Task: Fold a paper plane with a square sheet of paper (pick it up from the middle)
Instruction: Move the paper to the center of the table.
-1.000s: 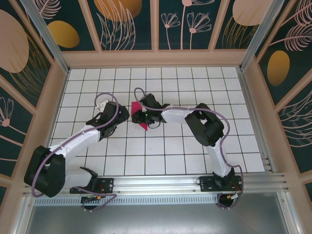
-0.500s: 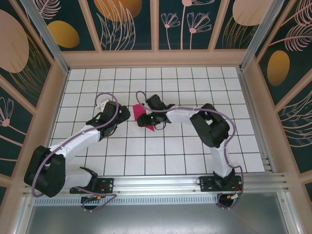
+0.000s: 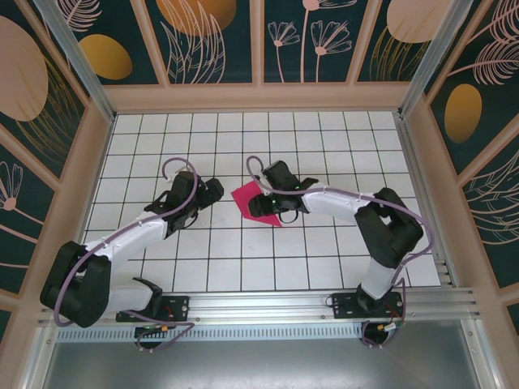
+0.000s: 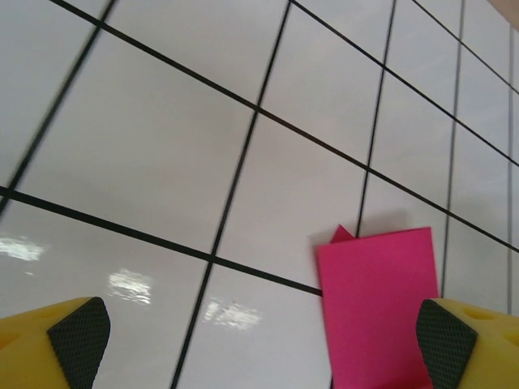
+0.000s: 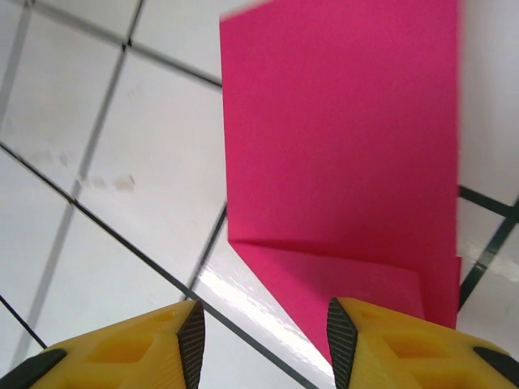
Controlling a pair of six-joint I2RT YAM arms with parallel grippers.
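The square sheet of paper (image 3: 256,203) lies on the white gridded table (image 3: 162,138), in the middle of the floor between the two arms. It's magenta-pink and already creased. From above it reads as a folded shape with one corner pointing toward the near right.

The right end effector (image 3: 278,207) sits over the sheet's right-hand side, with the arm reaching in from that side. On the right wrist camera the right end effector (image 5: 266,344) has its yellow fingers apart, with white table showing in the gap. The sheet (image 5: 340,138) spreads out just ahead of them. One straight crease runs across its near part, and a narrower flap tapers down below it. One black pad (image 5: 191,340) stands on bare tile to one side of that flap. The other stands right at the flap's edge, and I can't tell whether it is touching. Nothing is clamped.

The left end effector (image 3: 212,191) hovers just off the sheet's left side, close by but clear of it. On the left wrist camera the left end effector (image 4: 261,336) is spread wide, with a pad (image 4: 77,331) in each bottom corner of the view. The sheet (image 4: 377,312) lies beside the pad on the far side of that view. A straight edge faces away from the camera and a little tip pokes out at one corner. Black grid lines cross the glossy tiles around it.
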